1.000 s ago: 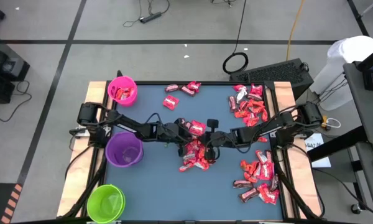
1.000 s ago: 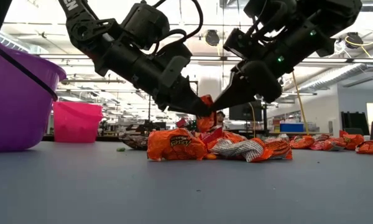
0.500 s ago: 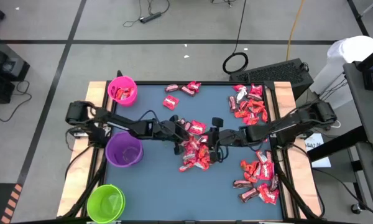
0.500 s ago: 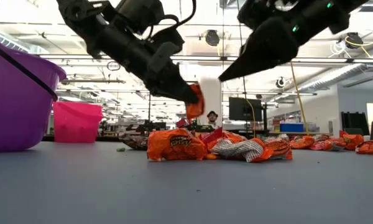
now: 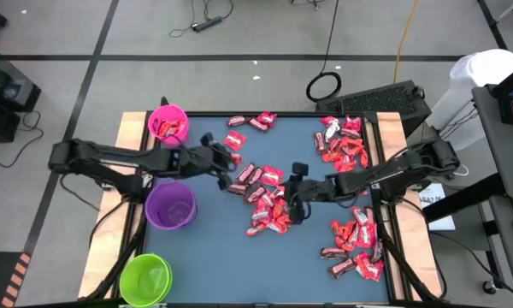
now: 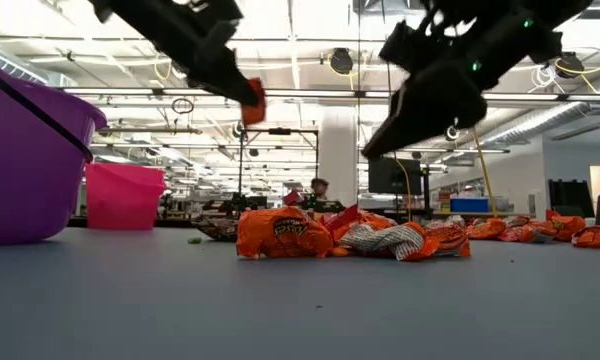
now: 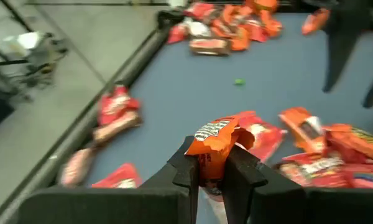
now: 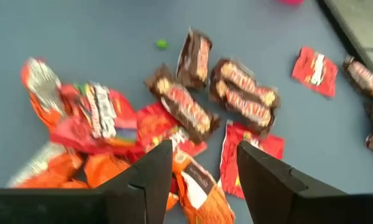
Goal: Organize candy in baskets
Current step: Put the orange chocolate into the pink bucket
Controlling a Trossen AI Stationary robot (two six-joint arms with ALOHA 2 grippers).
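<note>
Candy lies in loose heaps on the blue table: a middle pile (image 5: pixel 267 204), a far right pile (image 5: pixel 342 141) and a near right pile (image 5: pixel 355 244). The pink basket (image 5: pixel 168 124) at the far left has candy in it. The purple basket (image 5: pixel 171 206) and the green basket (image 5: pixel 145 278) stand along the left edge. My left gripper (image 5: pixel 226 161) hangs high, left of the middle pile, shut on one orange-wrapped candy (image 7: pixel 215 138). My right gripper (image 8: pixel 204 150) stands open above the middle pile, nothing between its fingers. My left gripper pinches one end of the orange wrapper (image 7: pixel 209 163) between its two fingers (image 7: pixel 181 172). The rest of the piece sticks out past the fingertips, crumpled. The fingers slant downward from the table's left side. The candy (image 6: pixel 252 101) is lifted well clear of the table and the pile.
A few loose pieces (image 5: pixel 250 121) lie near the far edge, and a small green speck (image 6: pixel 193 240) lies on the table. Wooden rails (image 5: pixel 130 137) run along the left and right sides. Bare blue table lies near the front edge.
My left gripper has risen and drawn back toward the table's left and far side, carrying the orange candy up out of the middle pile. My right gripper, which met that piece a second ago, now stands apart from it, slightly higher.
</note>
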